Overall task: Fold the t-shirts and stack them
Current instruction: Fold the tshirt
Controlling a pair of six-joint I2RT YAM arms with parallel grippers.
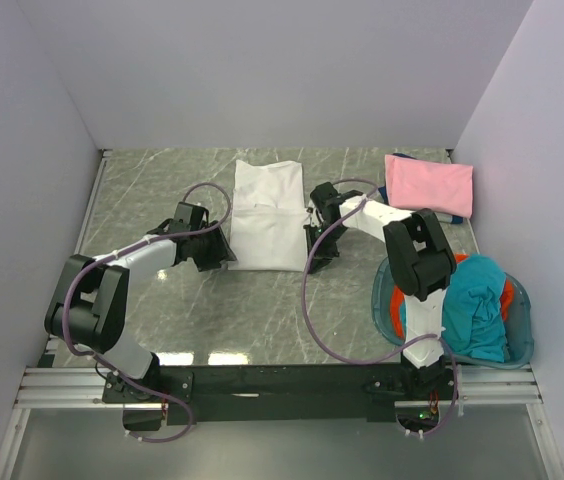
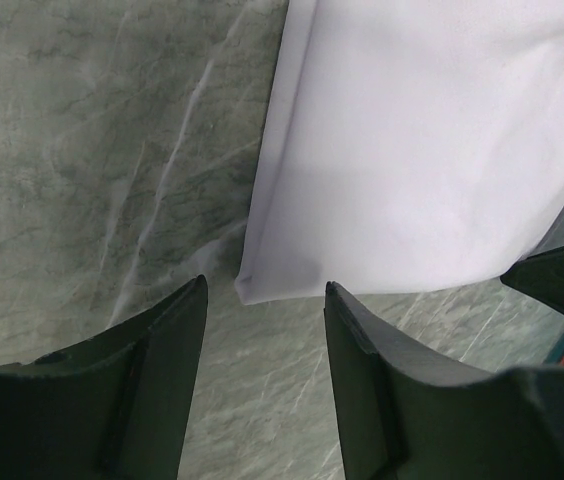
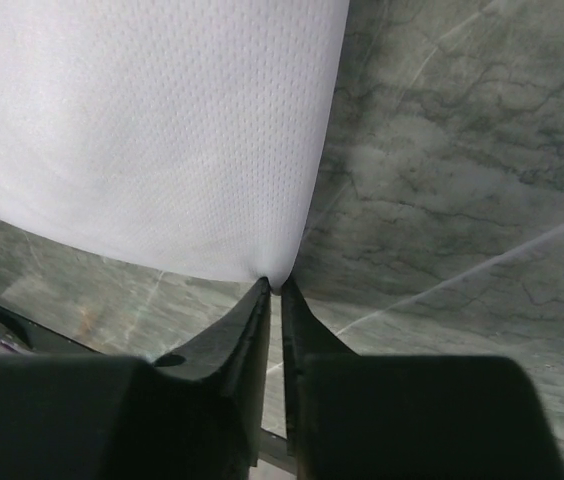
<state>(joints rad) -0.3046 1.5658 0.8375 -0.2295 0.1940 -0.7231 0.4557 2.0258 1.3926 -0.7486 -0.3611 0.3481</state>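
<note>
Grey-green marble table (image 1: 147,190), pale walls (image 1: 262,70), white t-shirt (image 1: 265,215), left tool (image 2: 266,284) apart, right tool (image 3: 276,286) pinching its corner.

**A:** What sort of site is it?

**B:** A lab robot test cell. Plain pale lilac wall panels (image 1: 262,70) box in three sides of a grey-green marble-patterned tabletop (image 1: 152,190).

**A:** Rig evidence?

**B:** Two black-and-white jointed robot arms, the left (image 1: 97,295) and the right (image 1: 417,260), are fixed on a black base bar (image 1: 282,382). A silver slotted aluminium rail (image 1: 72,385) runs along the near edge. Loose purple cables (image 1: 305,290) loop off both arms.

**A:** Anything domestic?

**B:** Props only. A folded white cloth t-shirt (image 1: 267,215) lies mid-table and a folded pink cloth t-shirt (image 1: 429,185) lies far right. A round translucent blue plastic basket (image 1: 380,295) holds more cloth. Bare enclosure and staged laundry read as a bench setup.
</note>
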